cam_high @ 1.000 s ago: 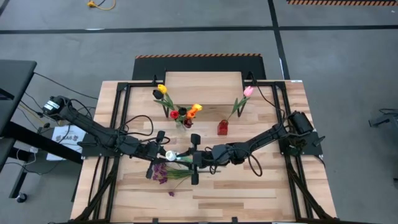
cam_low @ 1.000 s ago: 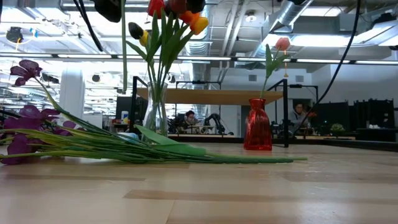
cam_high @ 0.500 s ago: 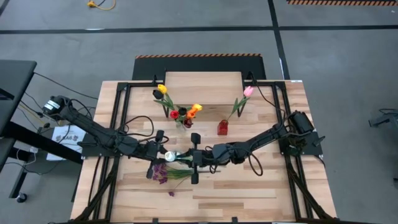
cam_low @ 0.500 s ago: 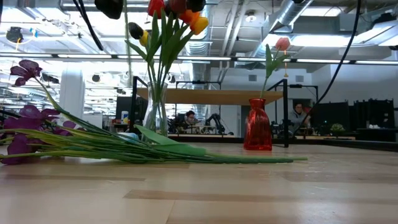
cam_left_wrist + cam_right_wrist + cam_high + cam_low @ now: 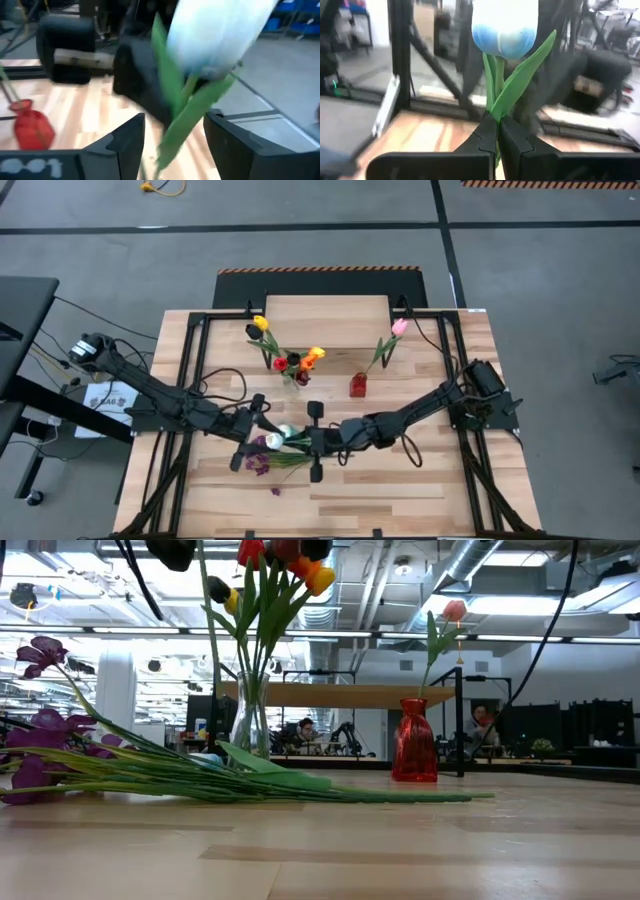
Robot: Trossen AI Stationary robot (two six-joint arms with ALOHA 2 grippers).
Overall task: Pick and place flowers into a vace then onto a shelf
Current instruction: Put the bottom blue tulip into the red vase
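I have a white tulip (image 5: 504, 25) pinched in my right gripper (image 5: 498, 131), jaws fully closed on the stem just under the head, where a leaf branches off. It hangs above the middle of the table (image 5: 400, 490), between my two arms. My left gripper (image 5: 173, 131) sits right beside it with its jaws parted wide around the stem and leaf, not clamping anything.

I judge this flower to be very light, with a thin, springy stem that will bend and swing if I move fast. The head is soft, so I want to grip only the stem; a hold lower down would make it easier to steer the cut end into a vase mouth.

The clear glass vase (image 5: 250, 720) stands near the table's middle and already holds several tulips (image 5: 295, 361), so its narrow mouth is crowded and those heads could snag my stem. The red vase (image 5: 358, 385) stands just beside it with one pink tulip (image 5: 399, 326). A loose pile of purple sprigs and green stems (image 5: 150, 775) lies on the table below my grippers. The shelf (image 5: 325, 310) stands behind both vases, at the far edge
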